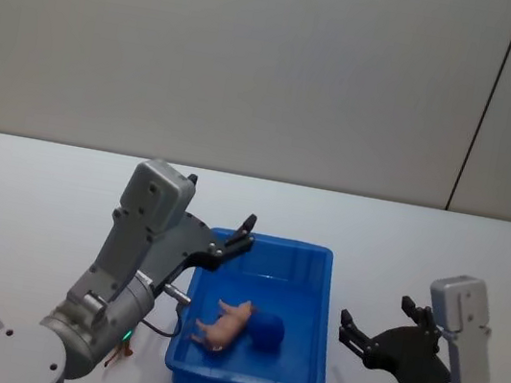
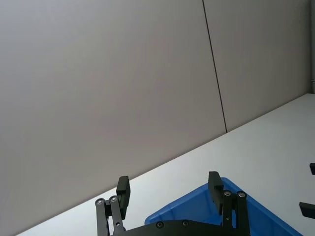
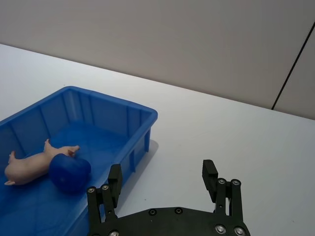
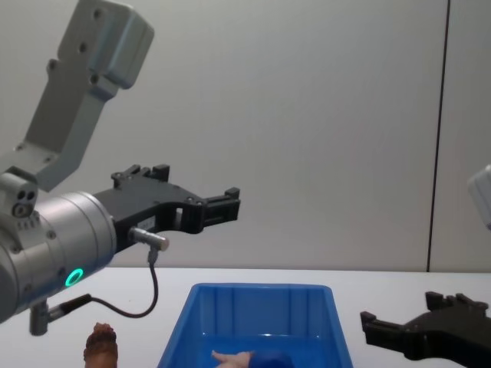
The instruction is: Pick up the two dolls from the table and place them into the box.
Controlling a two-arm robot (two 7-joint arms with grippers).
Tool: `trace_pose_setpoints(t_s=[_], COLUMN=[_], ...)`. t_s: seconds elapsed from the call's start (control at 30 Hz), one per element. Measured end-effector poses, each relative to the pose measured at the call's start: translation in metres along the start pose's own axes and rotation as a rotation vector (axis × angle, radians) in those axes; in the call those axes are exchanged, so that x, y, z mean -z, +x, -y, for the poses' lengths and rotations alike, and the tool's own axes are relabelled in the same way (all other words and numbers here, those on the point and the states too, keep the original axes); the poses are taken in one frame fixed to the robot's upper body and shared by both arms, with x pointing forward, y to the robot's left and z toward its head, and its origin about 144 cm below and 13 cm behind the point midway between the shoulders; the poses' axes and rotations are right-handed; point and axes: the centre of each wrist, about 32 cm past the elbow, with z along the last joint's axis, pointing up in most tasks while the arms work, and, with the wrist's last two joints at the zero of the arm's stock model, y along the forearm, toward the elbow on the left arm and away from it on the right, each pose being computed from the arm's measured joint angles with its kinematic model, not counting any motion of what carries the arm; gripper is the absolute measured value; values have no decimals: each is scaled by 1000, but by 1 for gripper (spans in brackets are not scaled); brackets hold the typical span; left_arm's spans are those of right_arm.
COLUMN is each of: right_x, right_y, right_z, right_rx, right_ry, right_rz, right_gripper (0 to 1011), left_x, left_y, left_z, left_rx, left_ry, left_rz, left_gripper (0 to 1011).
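The blue box (image 1: 272,244) stands on the white table (image 1: 30,204) in front of me. Inside it lies the pale pink doll (image 1: 227,323) beside a dark blue ball, also seen in the right wrist view (image 3: 32,164) and low in the chest view (image 4: 232,356). The reddish-brown doll (image 4: 101,345) stands on the table left of the box, mostly hidden behind my left arm in the head view (image 1: 120,353). My left gripper (image 1: 245,231) hangs open and empty above the box's far left corner. My right gripper (image 1: 374,319) is open and empty, right of the box.
A plain grey wall with a dark vertical seam (image 1: 482,111) rises behind the table. Bare tabletop lies to the right of the box (image 3: 206,128) and beyond it. A cable (image 4: 149,295) loops under my left wrist.
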Motion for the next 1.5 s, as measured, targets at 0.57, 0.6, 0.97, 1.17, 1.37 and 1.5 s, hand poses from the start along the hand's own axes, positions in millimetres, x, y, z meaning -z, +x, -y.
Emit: trace_pose_setpoints(t_s=[0.57, 0.6, 0.97, 1.17, 1.37, 1.5], right_x=[2, 2, 3, 3, 3, 3], right_y=[4, 4, 4, 5, 5, 5], right_z=[9, 9, 11, 11, 11, 11], right_rx=[43, 44, 52, 54, 55, 56], right_ry=[-12, -12, -14, -14, -15, -15], right_rz=[-4, -4, -4, -5, -5, -5], right_gripper=[1001, 1001, 1001, 1001, 1001, 1001], left_x=[5, 6, 18, 26, 33, 36], left_y=[9, 9, 18, 24, 30, 35], left_z=[-15, -17, -27, -29, -30, -28], left_rx=[-101, -113, -179, -205, -223, -231], left_ry=[105, 120, 224, 284, 341, 385], left_rz=[-123, -139, -237, -284, -318, -344], left_gripper=[1001, 1001, 1002, 1001, 1001, 1001])
